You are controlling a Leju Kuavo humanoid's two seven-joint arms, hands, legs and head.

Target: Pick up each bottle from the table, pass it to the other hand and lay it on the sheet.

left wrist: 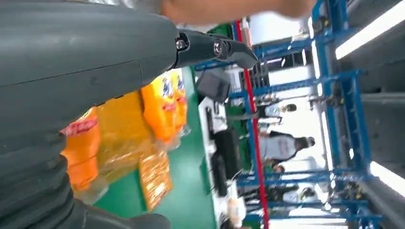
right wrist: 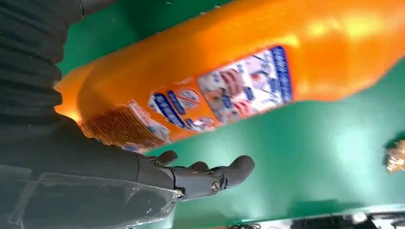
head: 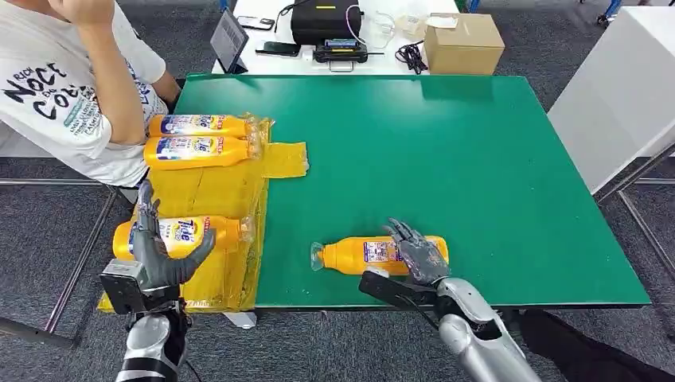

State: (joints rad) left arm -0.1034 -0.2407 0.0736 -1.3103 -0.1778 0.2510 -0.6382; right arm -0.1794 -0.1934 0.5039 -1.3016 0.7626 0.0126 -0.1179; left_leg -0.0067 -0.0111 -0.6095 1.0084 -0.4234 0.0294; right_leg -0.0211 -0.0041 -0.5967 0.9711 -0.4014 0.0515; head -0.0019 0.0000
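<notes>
While three bottles lie on the sheet (head: pixel 208 187), the last bottle (head: pixel 358 255) awaits pickup on the counter (head: pixel 446 159). Right hand (head: pixel 418 253) spreads over it, holding nothing; left hand (head: pixel 159 247), fingers apart, stands at the sheet's nearest bottle (head: pixel 179 233).

A person in a white printed T-shirt (head: pixel 60 95) is sitting at the green table (head: pixel 446 159). Behind it a cardboard box (head: pixel 463 43), black case (head: pixel 322 20) and tablet (head: pixel 229 38) are resting on a white desk (head: pixel 263 60).
</notes>
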